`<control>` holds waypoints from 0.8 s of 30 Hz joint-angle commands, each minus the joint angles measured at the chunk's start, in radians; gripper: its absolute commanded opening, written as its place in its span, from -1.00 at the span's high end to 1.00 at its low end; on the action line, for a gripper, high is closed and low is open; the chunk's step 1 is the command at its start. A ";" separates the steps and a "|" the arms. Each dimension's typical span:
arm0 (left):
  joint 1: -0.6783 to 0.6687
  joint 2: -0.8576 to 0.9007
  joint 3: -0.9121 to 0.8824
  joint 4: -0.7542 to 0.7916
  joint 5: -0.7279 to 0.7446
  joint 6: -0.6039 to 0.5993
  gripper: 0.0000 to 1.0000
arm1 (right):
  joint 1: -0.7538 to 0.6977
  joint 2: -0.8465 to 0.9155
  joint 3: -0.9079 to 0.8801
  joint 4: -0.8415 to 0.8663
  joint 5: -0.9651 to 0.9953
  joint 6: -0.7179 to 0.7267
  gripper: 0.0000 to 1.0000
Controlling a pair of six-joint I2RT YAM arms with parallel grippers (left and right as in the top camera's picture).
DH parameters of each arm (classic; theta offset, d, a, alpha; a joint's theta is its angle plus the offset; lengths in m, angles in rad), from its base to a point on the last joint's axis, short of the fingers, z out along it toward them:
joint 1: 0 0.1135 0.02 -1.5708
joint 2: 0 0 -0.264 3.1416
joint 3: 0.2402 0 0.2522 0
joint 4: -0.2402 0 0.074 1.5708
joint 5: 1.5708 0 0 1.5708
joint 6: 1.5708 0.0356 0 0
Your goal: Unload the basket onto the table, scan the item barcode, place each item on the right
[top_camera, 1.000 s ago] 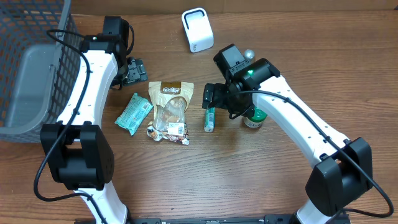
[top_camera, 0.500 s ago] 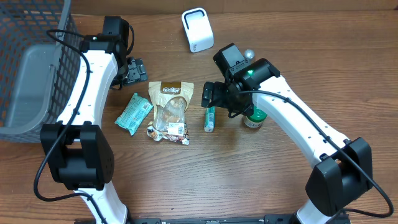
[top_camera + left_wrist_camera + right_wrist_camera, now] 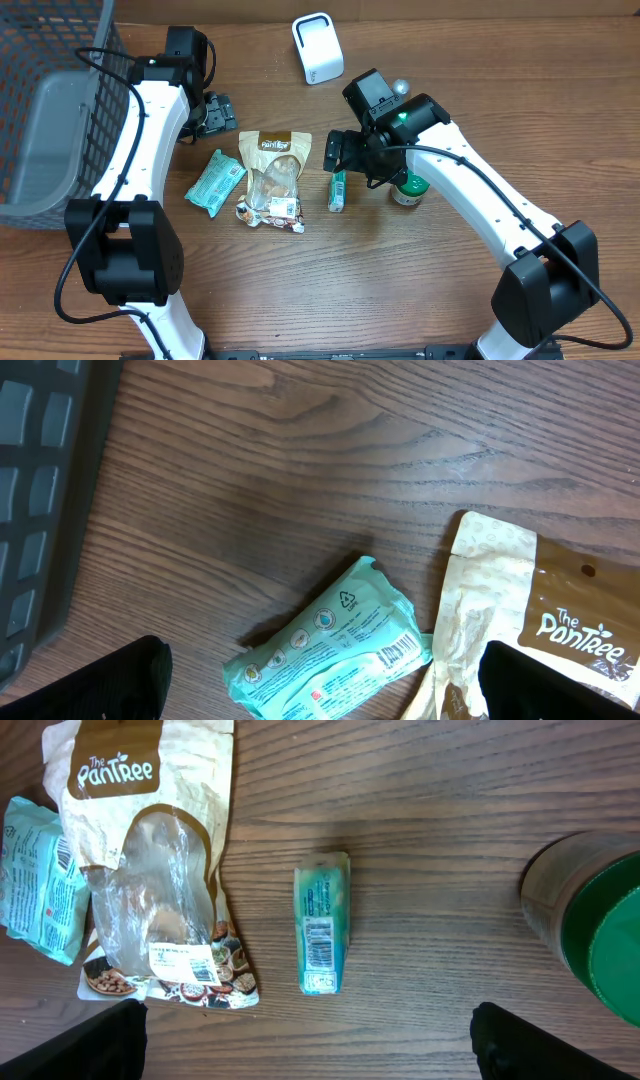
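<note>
Jaws of the right gripper [image 3: 335, 152] were seen spread wide with nothing held between them; in the right wrist view only the two dark fingertips [image 3: 105, 1042] were visible at the lower corners. Directly below that gripper a slim teal box [image 3: 322, 928] was found lying flat on the wooden table [image 3: 400, 290], its barcode turned upward. Just to its side a green-lidded jar [image 3: 408, 188] was stood upright, and on the other side a PanTree snack pouch [image 3: 272, 178] was laid flat, close to the box without touching it. A teal packet [image 3: 330, 650] was placed against the pouch's far edge. The left gripper [image 3: 215, 112] was likewise held fully open and empty, above bare wood near that packet. A white scanner [image 3: 317, 48] was set at the far edge of the table, well apart from the box. A grey basket [image 3: 50, 100] was positioned beside the left arm
</note>
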 commanded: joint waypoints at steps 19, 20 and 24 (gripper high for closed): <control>-0.001 0.007 0.019 -0.002 -0.013 0.015 -1.00 | 0.006 0.000 0.004 0.007 0.024 -0.008 -1.00; -0.001 0.007 0.019 -0.002 -0.013 0.015 -1.00 | 0.006 0.000 0.004 0.007 0.024 -0.008 -1.00; -0.001 0.007 0.019 -0.002 -0.013 0.015 -1.00 | 0.006 0.000 0.004 0.007 0.030 -0.008 -1.00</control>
